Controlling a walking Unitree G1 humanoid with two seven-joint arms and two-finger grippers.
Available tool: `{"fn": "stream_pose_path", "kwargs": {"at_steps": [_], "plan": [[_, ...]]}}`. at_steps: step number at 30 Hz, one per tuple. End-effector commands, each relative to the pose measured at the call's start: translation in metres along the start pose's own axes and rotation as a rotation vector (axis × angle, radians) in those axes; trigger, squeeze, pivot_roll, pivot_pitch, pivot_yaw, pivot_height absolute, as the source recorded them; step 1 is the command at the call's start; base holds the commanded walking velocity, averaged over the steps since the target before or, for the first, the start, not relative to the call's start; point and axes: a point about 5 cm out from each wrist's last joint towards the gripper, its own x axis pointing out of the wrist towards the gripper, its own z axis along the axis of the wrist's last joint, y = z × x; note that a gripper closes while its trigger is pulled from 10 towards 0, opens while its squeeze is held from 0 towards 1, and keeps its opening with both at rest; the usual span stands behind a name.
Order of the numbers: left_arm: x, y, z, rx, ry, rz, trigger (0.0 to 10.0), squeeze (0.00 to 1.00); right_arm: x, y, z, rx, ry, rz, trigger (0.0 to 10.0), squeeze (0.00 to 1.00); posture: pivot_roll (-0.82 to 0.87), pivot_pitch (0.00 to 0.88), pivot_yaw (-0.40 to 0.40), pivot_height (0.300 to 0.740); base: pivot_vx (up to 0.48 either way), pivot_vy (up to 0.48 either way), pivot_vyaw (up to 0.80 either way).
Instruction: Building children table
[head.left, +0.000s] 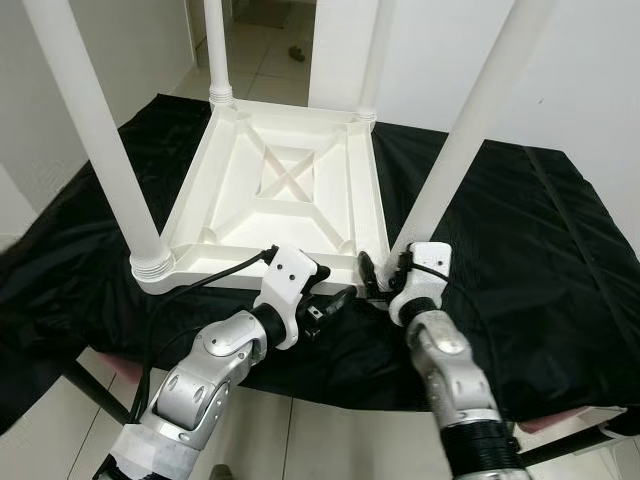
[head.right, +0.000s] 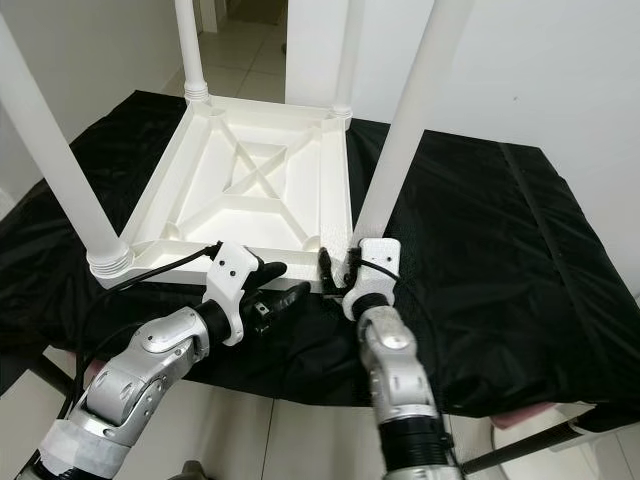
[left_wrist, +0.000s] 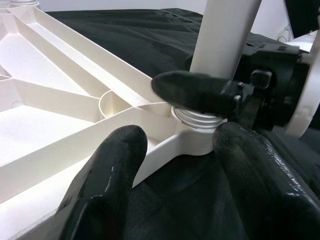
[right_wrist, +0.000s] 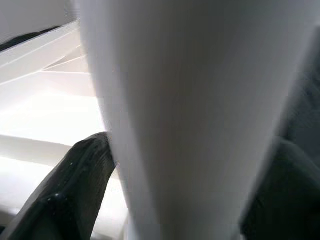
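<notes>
The white children's table (head.left: 290, 190) is lying upside down on a counter (head.left: 540, 250) draped in black cloth, its ribbed underside facing up and four white legs rising from its corners. The right gripper (head.left: 385, 275) is reaching to the near right corner, where its jaws are closing around the base of the leg (head.left: 455, 150) standing there — in the right wrist view that leg (right_wrist: 180, 120) is running between the two black fingers (right_wrist: 75, 190), one on each side. The left gripper (head.left: 335, 300) is sitting just beside it at the table's near edge, its jaws spread with nothing between them; in the left wrist view its fingers (left_wrist: 107, 180) are pointing toward the threaded collar (left_wrist: 197, 117) where the leg meets the corner socket. The near left leg (head.left: 95, 130) is standing in its own corner, well apart from both grippers — the two far legs are standing at the back corners, toward a tiled floor (head.left: 265, 60).
</notes>
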Motion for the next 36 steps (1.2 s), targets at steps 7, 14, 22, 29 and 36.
{"fn": "stream_pose_path", "kwargs": {"at_steps": [7, 14, 22, 29, 36], "plan": [[0.005, -0.004, 0.001, 0.007, 0.005, -0.062, 10.0, 0.00, -0.006, -0.013, -0.005, -0.138, 0.056, 0.351, 10.0, 0.00, 0.03, 0.000, -0.033, 0.740, 0.000, 0.000, 0.00], [0.004, -0.006, 0.001, 0.004, 0.005, -0.069, 10.0, 0.00, 0.001, -0.012, -0.013, -0.226, 0.098, 0.464, 8.1, 0.00, 0.03, 0.000, -0.032, 0.740, 0.000, 0.000, 0.00], [0.004, -0.007, 0.002, -0.002, 0.002, -0.063, 10.0, 0.00, 0.004, -0.008, -0.017, -0.254, 0.075, 0.523, 0.0, 0.00, 0.05, 0.000, -0.041, 0.740, 0.000, 0.000, 0.00], [0.002, -0.009, 0.001, -0.008, 0.005, -0.063, 10.0, 0.00, 0.002, -0.013, -0.021, -0.230, 0.069, 0.404, 0.0, 0.00, 0.05, 0.000, -0.038, 0.740, 0.000, 0.000, 0.00], [0.002, -0.011, 0.000, -0.013, 0.010, -0.070, 10.0, 0.00, -0.002, -0.008, -0.027, -0.131, 0.086, 0.171, 0.0, 0.00, 0.04, 0.000, -0.038, 0.740, 0.000, 0.000, 0.00]]}}
